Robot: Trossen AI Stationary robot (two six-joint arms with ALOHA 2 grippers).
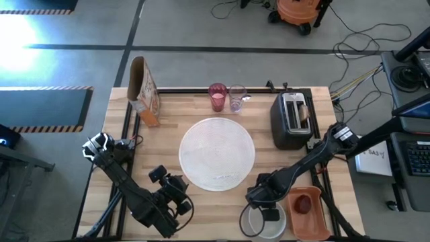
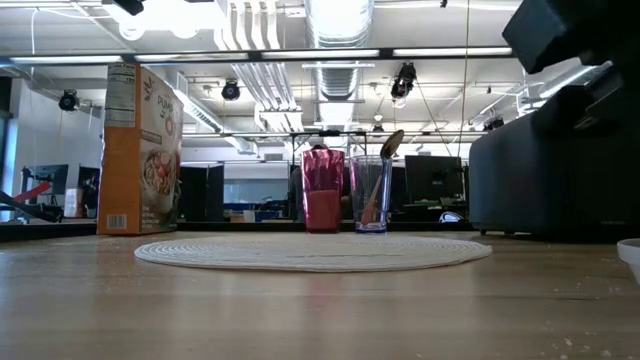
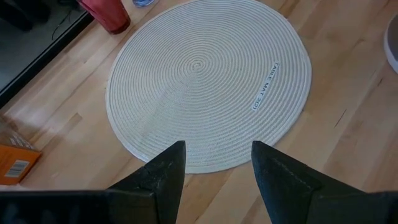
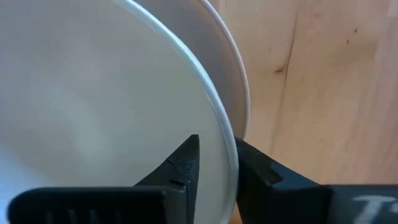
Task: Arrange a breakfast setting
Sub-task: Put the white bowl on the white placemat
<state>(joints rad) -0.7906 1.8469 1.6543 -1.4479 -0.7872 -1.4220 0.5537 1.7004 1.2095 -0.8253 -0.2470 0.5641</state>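
Note:
A round white woven mat (image 1: 216, 153) lies at the table's middle. Behind it stand a pink cup (image 1: 217, 97) and a clear glass (image 1: 236, 98) holding a spoon (image 2: 378, 180). A cereal box (image 1: 144, 91) stands far left. Toast (image 1: 302, 111) sticks out of a black toaster (image 1: 290, 121). A white bowl (image 1: 263, 223) sits at the near edge, with a second white rim (image 4: 244, 93) just outside it. My right gripper (image 1: 267, 210) is closing on the bowl. My left gripper (image 3: 217, 155) is open and empty, near-left of the mat. A small red fruit (image 1: 304, 204) lies on an orange tray. My right gripper has the bowl's rim (image 4: 229, 146) between its two fingers, one finger (image 4: 183, 165) inside the bowl and one (image 4: 258, 171) outside. The fingers come from above, pointing down. Whether the bowl is off the table I cannot tell.
The orange tray (image 1: 316, 218) lies right of the bowl at the near right corner. The toaster stands at the far right. Bare wood shows between the mat and the table's left edge (image 1: 111, 168).

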